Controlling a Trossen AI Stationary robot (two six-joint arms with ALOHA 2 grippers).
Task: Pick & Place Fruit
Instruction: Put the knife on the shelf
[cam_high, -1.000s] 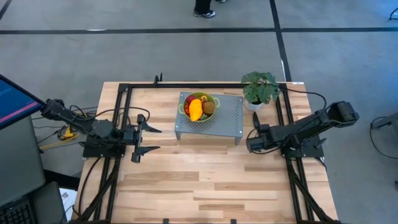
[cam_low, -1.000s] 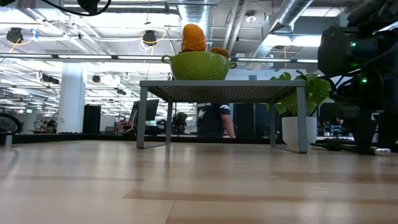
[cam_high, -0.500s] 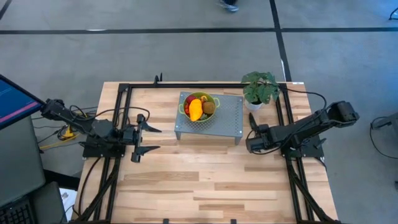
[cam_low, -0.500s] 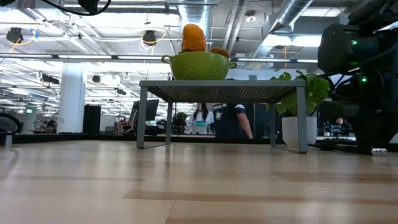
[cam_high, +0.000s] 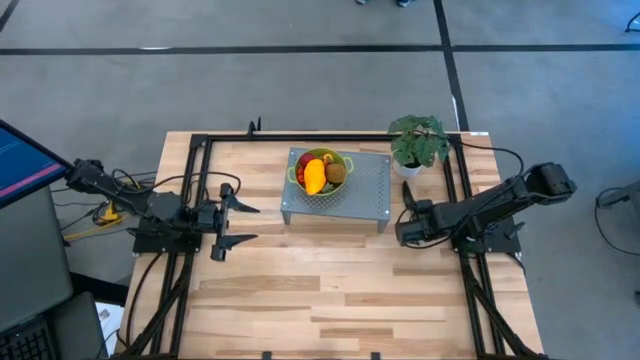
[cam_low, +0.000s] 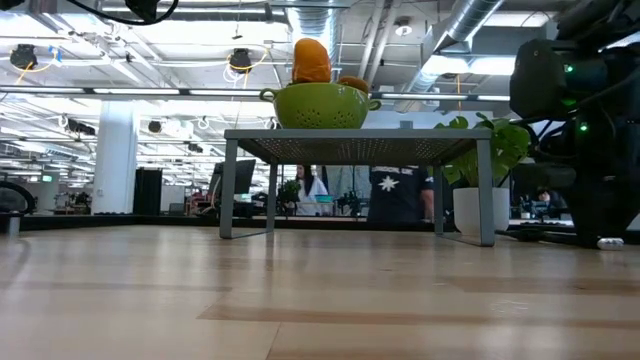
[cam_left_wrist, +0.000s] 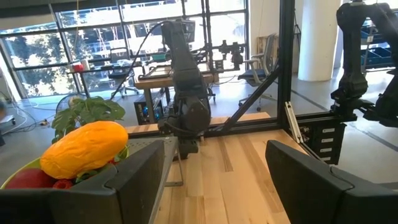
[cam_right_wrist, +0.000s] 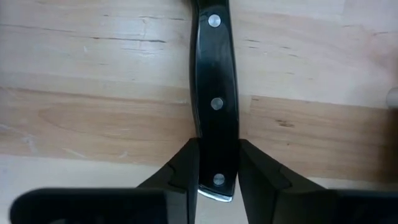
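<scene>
**Oddly, the right gripper is clamped on the knife while the fruit sits untouched**

Nearest the right arm's own camera, the right gripper (cam_right_wrist: 217, 163) has its two fingers pressed against both sides of the black-handled knife (cam_right_wrist: 214, 93), which lies flat on the wooden table (cam_high: 330, 290). From above, that gripper sits low at about four o'clock from the green colander (cam_high: 320, 172); the left gripper (cam_high: 226, 221) waits at roughly eight o'clock, fingers spread wide and holding nothing. Farther back, on the grey metal stand (cam_high: 365, 190), the colander holds the fruit: the long orange-yellow fruit (cam_high: 314, 176), the red round fruit (cam_high: 302, 164) and the kiwi-like oval (cam_high: 335, 173). The potted plant (cam_high: 417, 142) stands at two o'clock. No fruit is yet picked. Judging by the grip, the knife gets lifted next, calling for a straight, level rise.
</scene>
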